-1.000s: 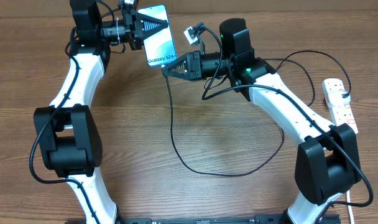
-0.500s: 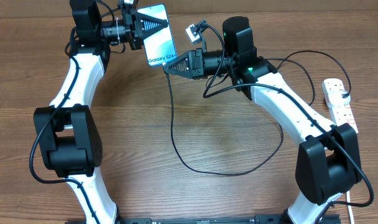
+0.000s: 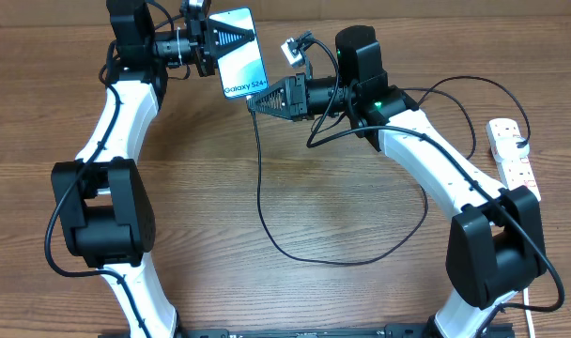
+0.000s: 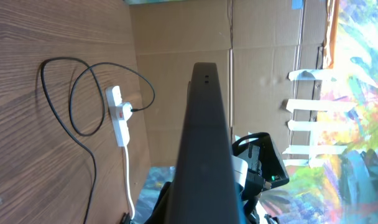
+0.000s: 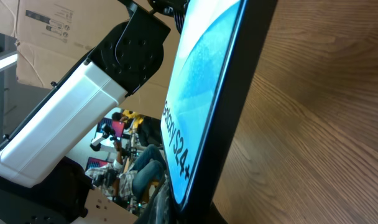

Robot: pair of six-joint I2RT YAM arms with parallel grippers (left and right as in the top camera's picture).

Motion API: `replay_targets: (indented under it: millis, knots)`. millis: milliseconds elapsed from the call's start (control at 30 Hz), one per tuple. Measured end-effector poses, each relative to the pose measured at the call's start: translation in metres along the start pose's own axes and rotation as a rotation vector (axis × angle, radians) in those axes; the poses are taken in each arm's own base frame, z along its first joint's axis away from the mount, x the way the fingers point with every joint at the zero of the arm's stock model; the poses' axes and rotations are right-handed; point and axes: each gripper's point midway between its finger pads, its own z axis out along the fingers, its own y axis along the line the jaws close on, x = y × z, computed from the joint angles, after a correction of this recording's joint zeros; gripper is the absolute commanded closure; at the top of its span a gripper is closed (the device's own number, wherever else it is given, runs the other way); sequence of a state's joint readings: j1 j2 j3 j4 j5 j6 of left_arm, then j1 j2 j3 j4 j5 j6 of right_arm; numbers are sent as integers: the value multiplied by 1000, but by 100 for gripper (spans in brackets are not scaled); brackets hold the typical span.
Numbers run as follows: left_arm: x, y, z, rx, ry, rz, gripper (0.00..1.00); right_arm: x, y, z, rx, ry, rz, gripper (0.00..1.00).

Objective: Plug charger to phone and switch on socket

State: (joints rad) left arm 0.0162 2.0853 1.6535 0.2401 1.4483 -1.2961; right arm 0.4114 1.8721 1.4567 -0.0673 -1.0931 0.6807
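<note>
Overhead view: the left gripper [image 3: 231, 39] grasps the phone [image 3: 246, 64], lifted off the counter [image 3: 361, 291]. The phone's long axis ends at its Galaxy end. Just beside that end is the right gripper [image 3: 252, 103], clenched on the charger [image 3: 261, 202] tip.

You see the phone [image 3: 244, 58] raised, blue screen lit; the black charger [image 3: 259, 188] loops over the surface [image 3: 361, 300]; the white socket [image 3: 513, 155] lies far right.

place: robot lab or workshop (likely) | signs: wood-grain table [image 3: 295, 291], cardboard panels [image 4: 263, 56], seated people [image 5: 145, 165]
</note>
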Motion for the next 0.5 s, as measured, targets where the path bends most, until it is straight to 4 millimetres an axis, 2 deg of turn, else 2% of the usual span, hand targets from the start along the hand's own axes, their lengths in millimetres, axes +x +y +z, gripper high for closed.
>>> replay_targets:
  millis: [500]
  knots:
    - [0,-1,0,1,0,33,96,0,1,0,-3,0,-3,96]
